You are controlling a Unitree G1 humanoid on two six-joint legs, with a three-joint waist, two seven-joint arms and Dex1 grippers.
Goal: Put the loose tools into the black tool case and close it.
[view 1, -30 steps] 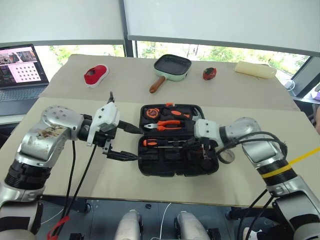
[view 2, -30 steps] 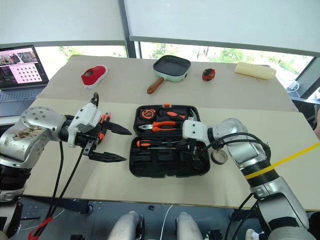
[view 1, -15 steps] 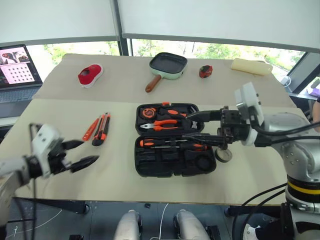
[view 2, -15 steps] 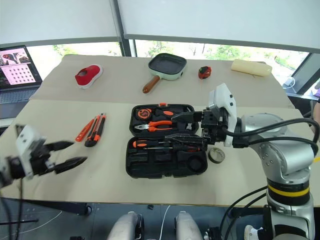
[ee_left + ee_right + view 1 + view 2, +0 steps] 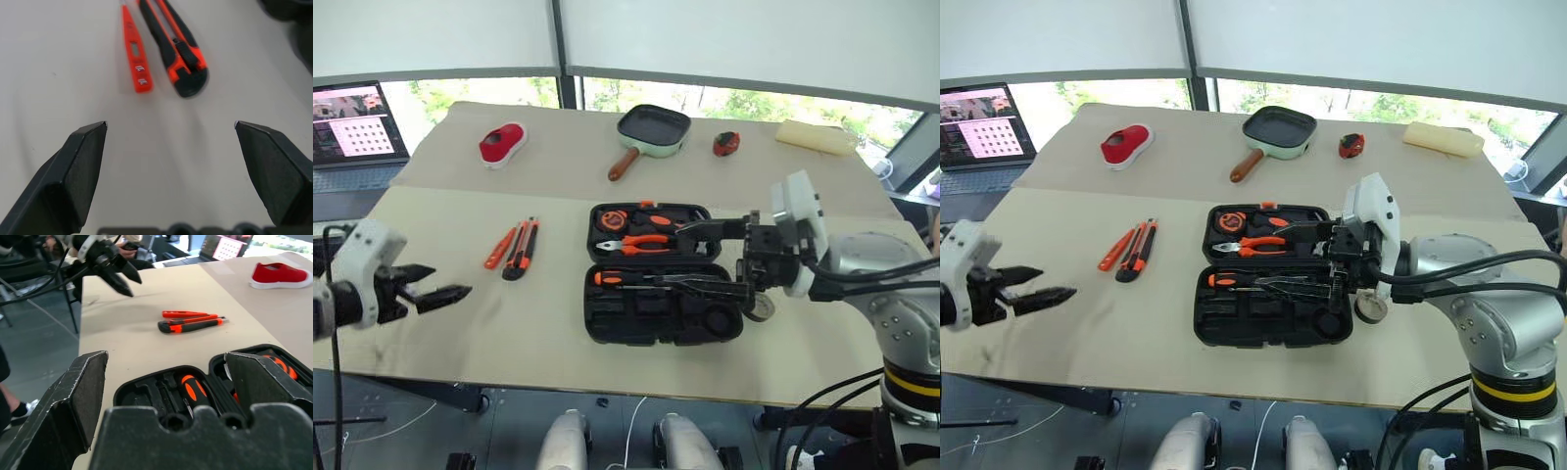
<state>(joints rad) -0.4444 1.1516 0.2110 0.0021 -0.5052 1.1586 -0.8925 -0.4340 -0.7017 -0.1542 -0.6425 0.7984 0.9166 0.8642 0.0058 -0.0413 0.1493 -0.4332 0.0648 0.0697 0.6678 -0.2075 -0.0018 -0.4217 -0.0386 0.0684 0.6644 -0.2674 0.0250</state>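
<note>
The black tool case [image 5: 607, 323] lies open at the table's middle, with a tape measure, pliers and an orange-handled screwdriver [image 5: 617, 278] in its slots. Left of it, a slim orange screwdriver [image 5: 499, 247] and a utility knife [image 5: 521, 249] lie side by side on the table; the left wrist view shows them as screwdriver [image 5: 134, 49] and knife [image 5: 176, 49]. A dark tape roll [image 5: 1368, 307] sits at the case's right edge. My right gripper [image 5: 671, 255] hovers open above the case's right part, pointing left, empty. My left gripper [image 5: 435, 291] is open and empty near the table's near-left edge.
Along the far side stand a green-rimmed pan [image 5: 653, 127], a red shoe-shaped object [image 5: 501, 144], a small red-and-black item [image 5: 725, 144] and a pale yellow roll [image 5: 815, 136]. A laptop [image 5: 352, 122] sits at the far left. Bare tabletop surrounds the two loose tools.
My left gripper swung away from the case to the near-left table edge, uncovering the two loose tools. My right gripper rose out of the case's near half and opened.
</note>
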